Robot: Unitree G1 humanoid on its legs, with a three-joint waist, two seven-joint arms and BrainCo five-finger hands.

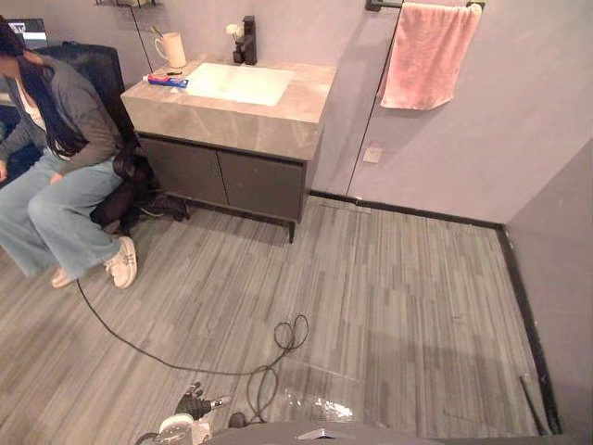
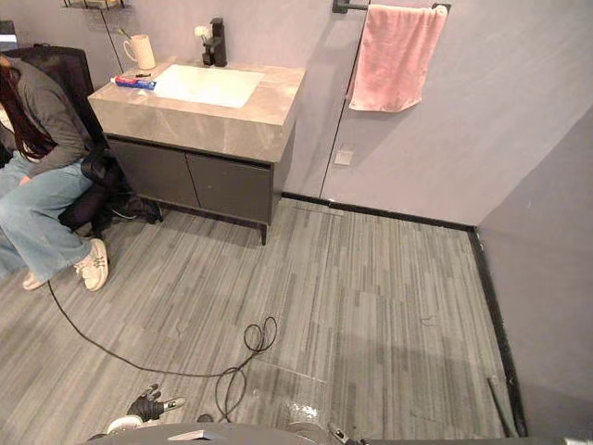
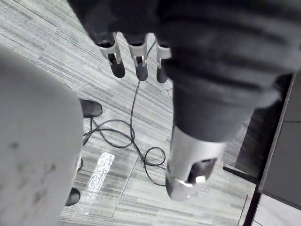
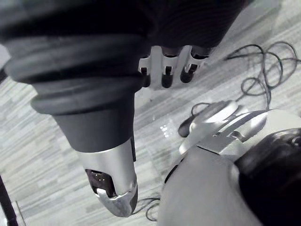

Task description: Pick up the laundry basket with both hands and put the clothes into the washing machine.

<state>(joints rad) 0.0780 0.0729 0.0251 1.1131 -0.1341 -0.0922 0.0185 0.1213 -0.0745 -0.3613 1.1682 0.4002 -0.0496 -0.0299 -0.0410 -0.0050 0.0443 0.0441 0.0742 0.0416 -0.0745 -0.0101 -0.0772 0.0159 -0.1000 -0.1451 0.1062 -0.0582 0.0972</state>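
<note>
Currently we are hanging both arms over the floor: the left robot hand and the right robot hand are dangling released, grasping nothing. We cannot tell where the laundry basket is standing. Turning to look for it, we are risking a brush against the seated person or the sink cabinet on our left.

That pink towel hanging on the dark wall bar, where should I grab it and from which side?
Pinch the pink towel near its top edge, just under the dark wall bar, coming from the front: it hangs flat against the wall, so no other side is open. Lifting it over the bar likely beats tugging its hem.
</note>
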